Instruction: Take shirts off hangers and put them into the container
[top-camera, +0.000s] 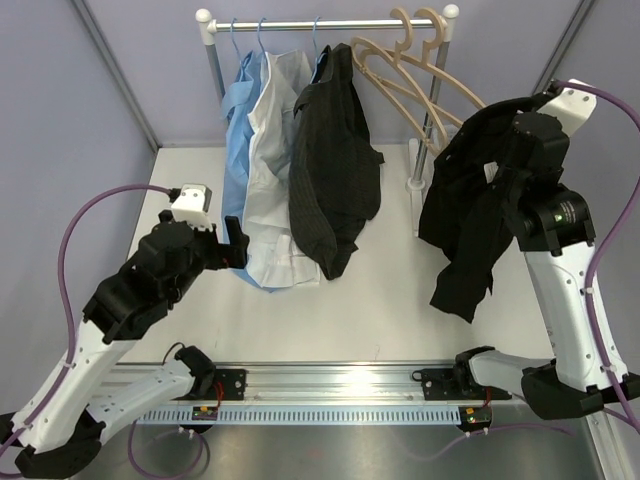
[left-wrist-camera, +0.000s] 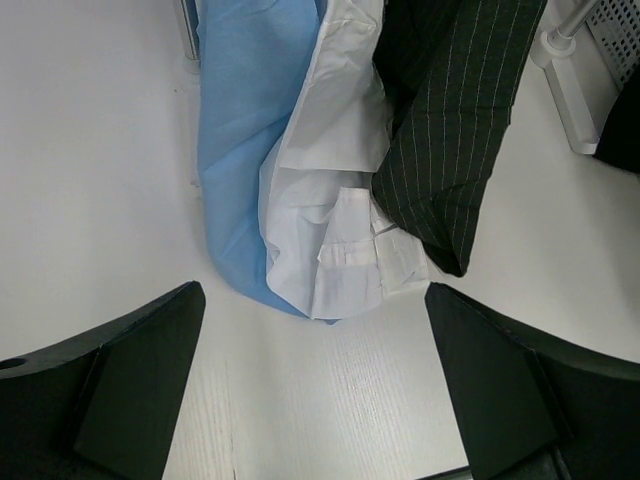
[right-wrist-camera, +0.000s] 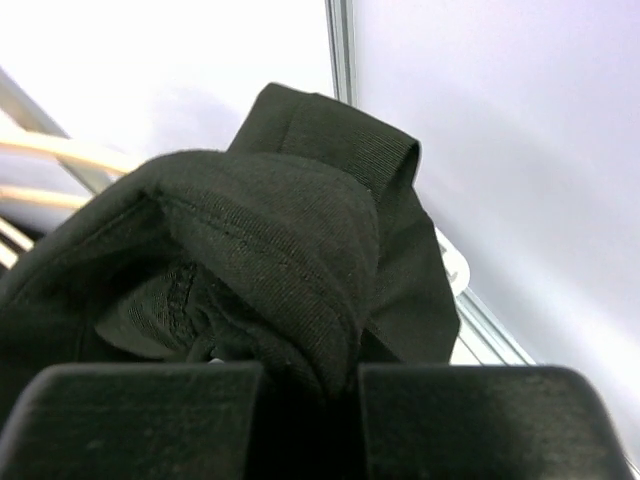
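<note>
white basket cut off at frame corner, right tool tips buried in black shirt

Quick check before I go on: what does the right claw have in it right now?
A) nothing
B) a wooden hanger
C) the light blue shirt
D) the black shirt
D: the right claw is shut on bunched fabric of the black shirt, which dangles below it.
</note>
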